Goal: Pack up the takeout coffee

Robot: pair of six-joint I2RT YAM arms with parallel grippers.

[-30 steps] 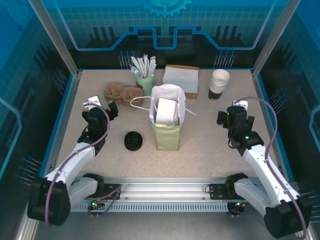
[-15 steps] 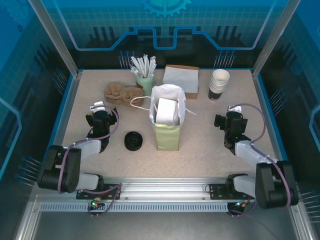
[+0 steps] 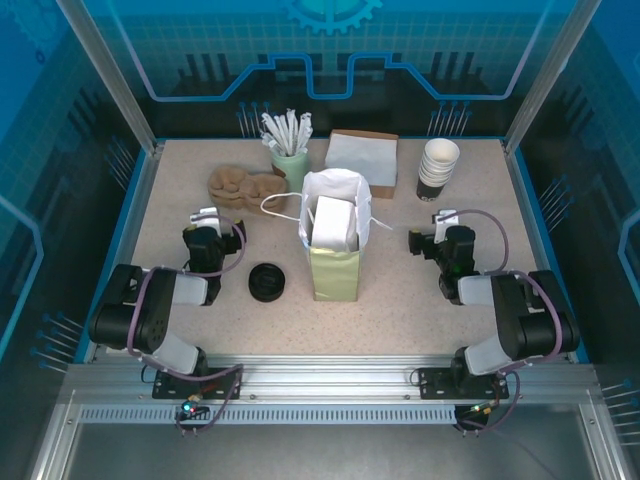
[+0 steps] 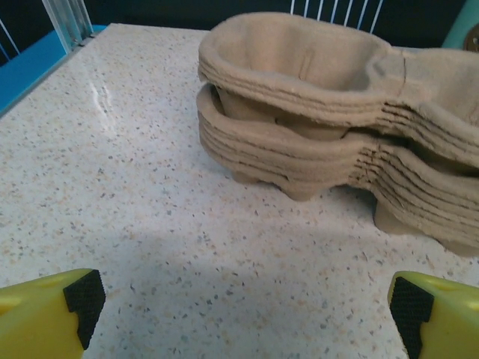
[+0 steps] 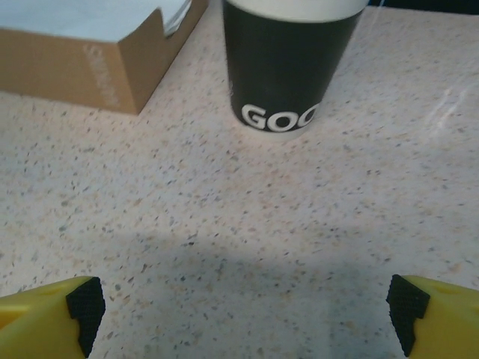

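Left tool (image 4: 241, 310), right tool (image 5: 243, 308): both spread wide, empty, low over worktop (image 3: 400, 300). Takeout coffee presumably hidden inside paper bag (image 3: 335, 268), centre. Judged light, thin-walled, crushable, spill-prone; grip mid-wall, gently, upright.

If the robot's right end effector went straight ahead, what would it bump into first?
Most likely the stack of paper cups, which stands almost dead ahead of the right end effector. The brown box sits off to the left.
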